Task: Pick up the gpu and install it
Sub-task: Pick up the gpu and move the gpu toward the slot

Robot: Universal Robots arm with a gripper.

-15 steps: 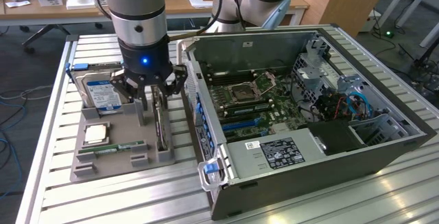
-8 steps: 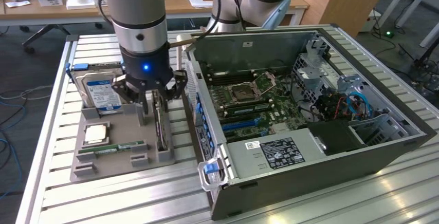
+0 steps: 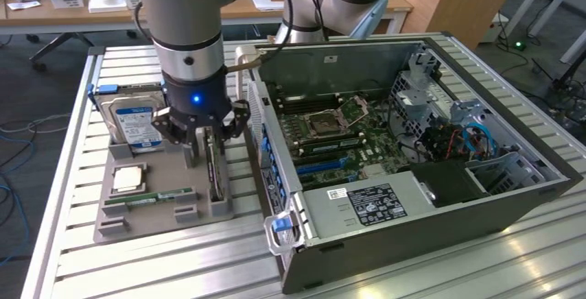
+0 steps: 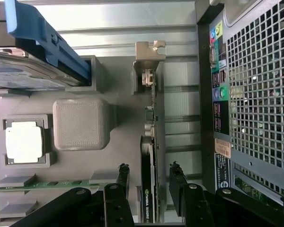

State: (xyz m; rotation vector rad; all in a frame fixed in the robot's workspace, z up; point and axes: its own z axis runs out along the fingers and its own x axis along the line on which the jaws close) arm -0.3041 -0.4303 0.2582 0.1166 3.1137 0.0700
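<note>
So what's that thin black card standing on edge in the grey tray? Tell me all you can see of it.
It is a thin, flat card, black with a small green logo on its top edge and a pale metal bracket at one end. It stands upright on its long edge in a slot of the grey tray, beside the open computer case. The gripper straddles it, open, with a gap on each side, so only the tray touches it.
</note>
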